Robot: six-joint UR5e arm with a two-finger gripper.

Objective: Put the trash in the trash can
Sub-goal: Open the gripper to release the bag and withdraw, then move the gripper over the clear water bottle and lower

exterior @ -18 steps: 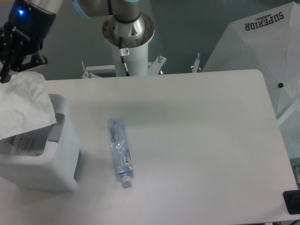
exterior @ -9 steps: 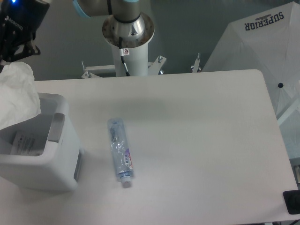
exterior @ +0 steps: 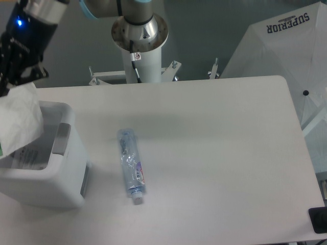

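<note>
The white pouch (exterior: pixel 19 118) hangs crumpled at the far left, partly over and into the opening of the trash can (exterior: pixel 61 176). A sliver of green shows at its lower left edge. My gripper (exterior: pixel 9 87) is above the bin's back left, shut on the top of the pouch; its fingertips are mostly hidden by the pouch and the frame edge. The crushed clear bottle (exterior: pixel 131 164) with a blue-red label lies on the table to the right of the bin, cap toward the front. A paper with print lies inside the bin.
The arm's white base column (exterior: pixel 139 48) stands behind the table's back edge. A white fabric panel marked SUPERIOR (exterior: pixel 286 56) leans at the right. A black object (exterior: pixel 319 219) sits at the front right corner.
The gripper with the pouch shifted left over the bin, rose, then came back down a little. The pouch now hangs lower in the bin's opening. The bottle has not moved.
</note>
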